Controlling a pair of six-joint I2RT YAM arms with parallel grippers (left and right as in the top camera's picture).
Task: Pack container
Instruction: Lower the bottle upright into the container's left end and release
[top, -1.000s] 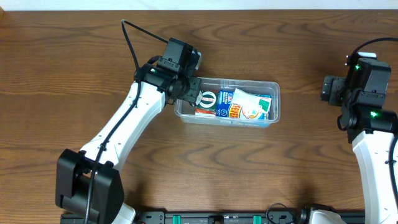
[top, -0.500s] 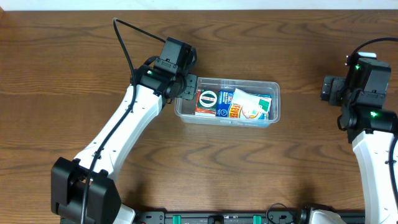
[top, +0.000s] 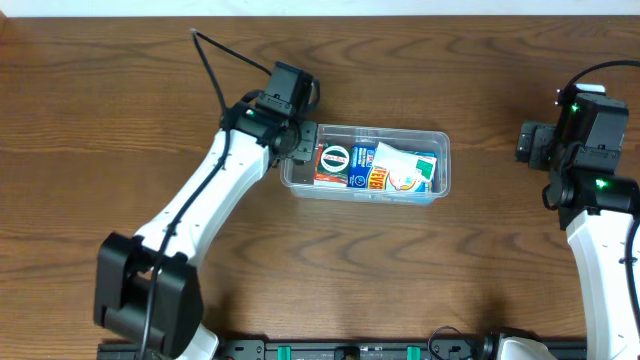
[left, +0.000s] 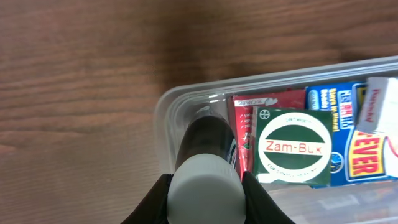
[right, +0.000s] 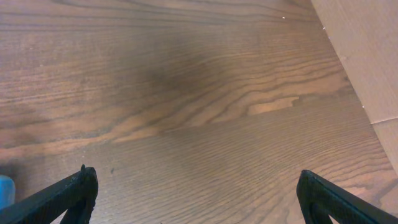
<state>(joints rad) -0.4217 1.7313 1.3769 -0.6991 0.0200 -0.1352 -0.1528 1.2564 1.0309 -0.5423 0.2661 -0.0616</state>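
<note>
Left claw clamped on white-capped bottle inside container; right claw apart.

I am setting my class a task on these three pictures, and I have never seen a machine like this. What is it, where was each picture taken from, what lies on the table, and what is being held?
Two white robot arms sit at a wooden table, each ending in a two-finger gripper. One picture looks down from above; the other two come from cameras on the wrists. On the table is a clear plastic container holding small packets, among them a green Zam-Buk box. The left gripper is shut on a dark bottle with a white cap, standing in the container's end. The right gripper is open above the wood, holding nothing.
</note>
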